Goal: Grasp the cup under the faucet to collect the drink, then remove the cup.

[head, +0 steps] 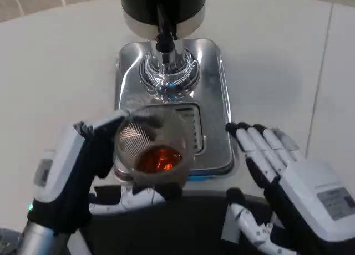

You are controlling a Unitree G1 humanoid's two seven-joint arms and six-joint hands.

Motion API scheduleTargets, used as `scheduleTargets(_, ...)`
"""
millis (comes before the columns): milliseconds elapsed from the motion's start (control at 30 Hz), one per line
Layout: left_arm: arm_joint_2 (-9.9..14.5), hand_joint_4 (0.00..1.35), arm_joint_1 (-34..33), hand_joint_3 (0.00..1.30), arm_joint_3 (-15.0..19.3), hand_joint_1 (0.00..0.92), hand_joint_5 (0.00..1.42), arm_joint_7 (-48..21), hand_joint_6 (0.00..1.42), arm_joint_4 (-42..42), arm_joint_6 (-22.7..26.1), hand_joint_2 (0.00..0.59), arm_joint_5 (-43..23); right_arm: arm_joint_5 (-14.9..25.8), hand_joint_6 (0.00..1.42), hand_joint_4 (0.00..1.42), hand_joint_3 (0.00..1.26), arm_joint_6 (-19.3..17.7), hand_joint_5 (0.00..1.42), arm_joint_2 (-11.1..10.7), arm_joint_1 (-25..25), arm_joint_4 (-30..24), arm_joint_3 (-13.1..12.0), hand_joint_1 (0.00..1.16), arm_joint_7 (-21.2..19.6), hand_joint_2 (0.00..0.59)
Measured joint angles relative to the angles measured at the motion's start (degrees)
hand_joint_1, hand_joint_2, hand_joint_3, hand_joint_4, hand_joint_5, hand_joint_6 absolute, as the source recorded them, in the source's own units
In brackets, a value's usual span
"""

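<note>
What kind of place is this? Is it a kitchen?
Maybe, but it looks more like a drinks station set up on a plain white table. A shiny drink dispenser with a faucet stands there, and the left hand holds a clear cup with an orange drink inside.

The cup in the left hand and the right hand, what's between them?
In the head view, the dispenser's shiny metal base, with its drip grille corner, lies between the cup in the left hand and the right hand.

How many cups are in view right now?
1. A clear cup with orange-red drink at its bottom, held by the left hand over the drip tray in front of the dispenser. The cup could hide another behind it.
</note>
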Motion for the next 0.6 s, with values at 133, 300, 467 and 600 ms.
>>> scheduleTargets(133, -0.09, 1.20, 1.72, 1.11, 0.32, 0.597, 1.42, -1.80, 1.42, -1.88, -0.94, 0.080, 0.00, 0.93, 0.00, 0.00, 0.00, -3.70, 0.00, -1.96, 3.40, -3.05, -1.60, 0.04, 0.07, 0.583)
scheduleTargets(300, -0.10, 1.20, 3.52, 1.11, 1.25, 0.596, 1.42, -3.36, 1.42, -3.18, -2.59, 0.080, -0.01, 1.21, 0.00, 0.00, 0.00, -7.60, 0.00, -3.55, 8.05, -5.16, -3.75, 0.03, 0.07, 0.586)
scheduleTargets(467, -0.09, 1.20, 6.17, 1.12, 1.62, 0.596, 1.42, -4.73, 1.42, -3.67, -3.83, 0.080, -0.01, 1.04, 0.00, 0.00, 0.00, -9.20, 0.00, -2.97, 11.89, -6.90, -5.36, 0.01, 0.06, 0.586)
scheduleTargets(600, -0.12, 1.20, 7.03, 1.12, 2.48, 0.596, 1.42, -5.19, 1.42, -3.78, -4.42, 0.080, -0.01, -0.92, 0.00, 0.00, 0.00, -9.84, 0.00, -0.90, 14.95, -9.04, -5.05, 0.00, 0.07, 0.586)
